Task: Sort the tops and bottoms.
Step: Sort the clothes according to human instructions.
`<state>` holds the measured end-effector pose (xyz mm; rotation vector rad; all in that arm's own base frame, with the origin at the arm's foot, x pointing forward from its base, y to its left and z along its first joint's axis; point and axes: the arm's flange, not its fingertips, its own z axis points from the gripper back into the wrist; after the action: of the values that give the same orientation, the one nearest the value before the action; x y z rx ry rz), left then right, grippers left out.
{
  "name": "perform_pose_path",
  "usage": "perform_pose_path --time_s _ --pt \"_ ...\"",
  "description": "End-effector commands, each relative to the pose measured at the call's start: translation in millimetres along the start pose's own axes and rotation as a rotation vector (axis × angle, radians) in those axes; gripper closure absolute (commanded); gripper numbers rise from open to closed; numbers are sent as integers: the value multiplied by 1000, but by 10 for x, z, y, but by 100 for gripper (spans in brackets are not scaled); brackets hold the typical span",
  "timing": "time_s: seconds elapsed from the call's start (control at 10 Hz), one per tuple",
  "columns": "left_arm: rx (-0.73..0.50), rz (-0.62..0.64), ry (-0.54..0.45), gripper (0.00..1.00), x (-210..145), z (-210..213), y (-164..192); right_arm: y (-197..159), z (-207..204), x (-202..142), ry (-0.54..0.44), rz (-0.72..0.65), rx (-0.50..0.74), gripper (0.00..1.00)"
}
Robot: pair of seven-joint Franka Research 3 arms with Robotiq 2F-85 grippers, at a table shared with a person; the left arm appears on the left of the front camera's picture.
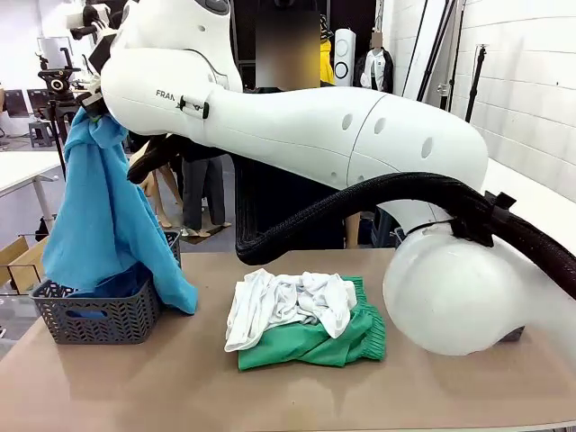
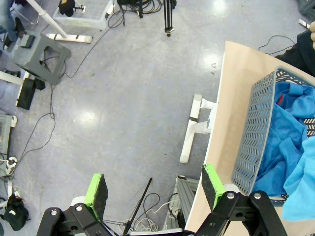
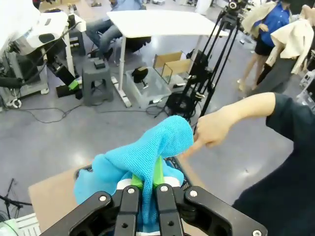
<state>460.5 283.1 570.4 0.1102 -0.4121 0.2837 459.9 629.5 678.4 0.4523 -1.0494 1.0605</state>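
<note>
A bright blue top (image 1: 99, 216) hangs from high at the left of the table, its lower end trailing into and beside a grey basket (image 1: 99, 319). My right gripper (image 3: 147, 184) is shut on the top's bunched upper edge (image 3: 147, 152). A person's hand (image 3: 211, 130) reaches in close to that blue cloth. More blue fabric (image 2: 290, 128) lies inside the basket (image 2: 256, 132). A white top (image 1: 288, 301) lies crumpled over the green bottoms (image 1: 333, 342) at mid-table. My left gripper (image 2: 154, 189) stands open above the floor, just off the table's edge beside the basket.
My right arm (image 1: 360, 135) spans the table from right to upper left, above the clothes pile. The person's sleeve and hand (image 1: 144, 166) come in behind the hanging top. The tabletop (image 1: 180, 378) in front of the pile is bare. Tripods, a stool and desks stand on the floor beyond.
</note>
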Motion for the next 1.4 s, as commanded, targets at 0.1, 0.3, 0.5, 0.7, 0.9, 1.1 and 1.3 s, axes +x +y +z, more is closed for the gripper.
perform_pose_path --time_s 0.1,0.3,0.5,0.7,0.9,1.1,1.3 --pt "1 -10 -2 0 -7 12 26 -101 71 128 -38 -13 -33 100" --pt "1 -10 -2 0 -7 12 26 -496 -128 654 -107 68 -76 100" --pt "1 -10 -2 0 -7 12 26 -800 -439 1191 -141 57 -159 100" --pt "1 -10 -2 0 -7 12 26 -961 -872 1733 -228 -19 -235 100" --pt "1 -10 -2 0 -7 12 26 -806 -1248 2187 -335 -32 -223 100" --pt "1 -10 -2 0 -7 12 26 -604 -1456 2592 -470 -44 -173 100" --pt "1 -10 -2 0 -7 12 26 -387 -1601 2882 -618 -74 -108 100"
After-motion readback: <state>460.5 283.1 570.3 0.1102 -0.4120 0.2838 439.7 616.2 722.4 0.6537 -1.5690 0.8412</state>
